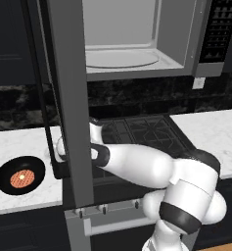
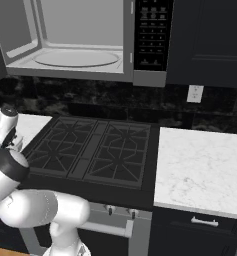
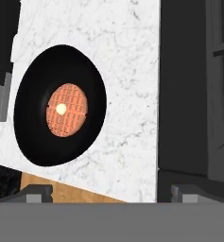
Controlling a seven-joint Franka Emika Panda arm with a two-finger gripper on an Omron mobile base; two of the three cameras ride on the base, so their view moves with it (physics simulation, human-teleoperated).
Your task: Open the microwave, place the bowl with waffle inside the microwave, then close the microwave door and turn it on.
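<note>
The microwave [image 1: 137, 44] stands open above the stove, showing its pale cavity and round turntable [image 2: 76, 58]. The microwave door [image 1: 71, 98] is swung out towards me, and its black bar handle [image 1: 43, 98] faces left. The black bowl [image 1: 19, 175] holding the orange waffle [image 1: 21, 177] sits on the left marble counter. My arm reaches left behind the door. In the hand view the bowl [image 3: 61, 106] and waffle [image 3: 67, 109] lie below and ahead of my gripper [image 3: 111, 194]. Its fingertips [image 3: 35, 194] stand wide apart and open, with nothing between them.
The black gas stove [image 2: 95, 150] lies under the microwave, and the button panel [image 2: 152, 35] is at its right. A marble counter [image 2: 205, 170] stretches to the right of the stove. The open door hangs over the stove's left edge, between the bowl and the cavity.
</note>
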